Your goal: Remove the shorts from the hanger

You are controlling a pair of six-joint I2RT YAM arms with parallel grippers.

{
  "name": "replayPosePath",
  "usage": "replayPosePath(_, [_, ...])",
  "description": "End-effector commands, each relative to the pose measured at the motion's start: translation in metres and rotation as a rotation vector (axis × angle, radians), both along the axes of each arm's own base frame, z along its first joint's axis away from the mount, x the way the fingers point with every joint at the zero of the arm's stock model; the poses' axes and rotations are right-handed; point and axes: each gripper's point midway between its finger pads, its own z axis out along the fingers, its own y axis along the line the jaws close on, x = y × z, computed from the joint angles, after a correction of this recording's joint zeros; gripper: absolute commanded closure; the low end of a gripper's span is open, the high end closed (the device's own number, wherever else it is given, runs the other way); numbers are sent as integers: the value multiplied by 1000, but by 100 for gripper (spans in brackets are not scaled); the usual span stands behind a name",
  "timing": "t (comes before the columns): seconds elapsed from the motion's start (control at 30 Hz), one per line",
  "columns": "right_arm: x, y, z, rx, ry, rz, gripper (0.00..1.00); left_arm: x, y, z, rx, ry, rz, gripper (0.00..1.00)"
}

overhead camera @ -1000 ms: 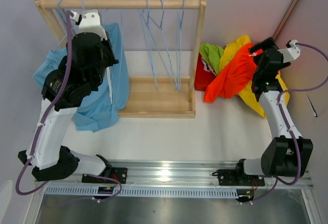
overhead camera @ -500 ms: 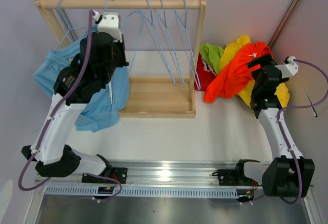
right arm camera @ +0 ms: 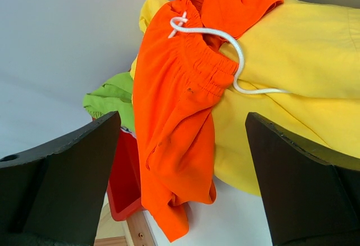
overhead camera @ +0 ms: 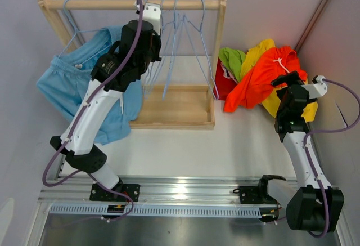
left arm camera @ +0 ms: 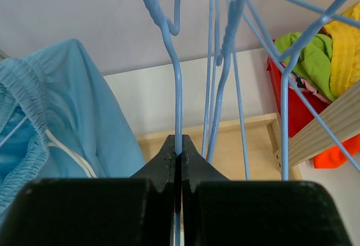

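Left wrist view shows the left gripper (left arm camera: 179, 155) pinching a hanger (left arm camera: 178, 99) under the rail (overhead camera: 112, 3), blue shorts (left arm camera: 67, 116) draped downward at the rail's left end, nearest this arm, while the right gripper (right arm camera: 180, 144) is spread wide.

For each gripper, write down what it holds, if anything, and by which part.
Left gripper: shut on a blue wire hanger, on the straight wire below its neck. Right gripper: open, holding nothing.
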Motion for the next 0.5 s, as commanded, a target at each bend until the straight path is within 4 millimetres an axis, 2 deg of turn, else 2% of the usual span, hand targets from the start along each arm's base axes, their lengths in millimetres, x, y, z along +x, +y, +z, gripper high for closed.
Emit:
replayPosePath(0.0, [-9, -3, 17, 4, -68, -15, 1, -1, 2, 7, 2, -16, 7, 100])
replayPosePath(0.07, [-12, -2, 17, 3, -69, -12, 0, -2, 2, -8, 10, 15, 6, 99])
replayPosePath(0.1, [-13, -2, 15, 1, -60, -9, 0, -9, 7, 0, -20, -7, 6, 91])
replayPosePath(0.13, [-14, -2, 16, 1, -60, -9, 1, -11, 6, -10, -14, 10, -2, 88])
replayPosePath(0.2, [-17, -1, 17, 2, -55, -4, 1, -19, 11, -16, -21, 19, -5, 79])
replayPosePath(0.27, [-20, 0, 20, 5, -61, -1, 0, -26, 16, -16, -28, 18, -8, 71])
replayPosePath(0.3, [-24, 1, 24, 4, -70, 2, 0, -33, 21, -18, -26, 23, -7, 61])
replayPosePath(0.4, [-30, 3, 29, 2, -78, 10, 0, -45, 31, -12, -33, 14, -4, 49])
replayPosePath(0.47, [-32, 3, 30, 3, -77, 11, 1, -57, 42, -1, -47, -4, -2, 42])
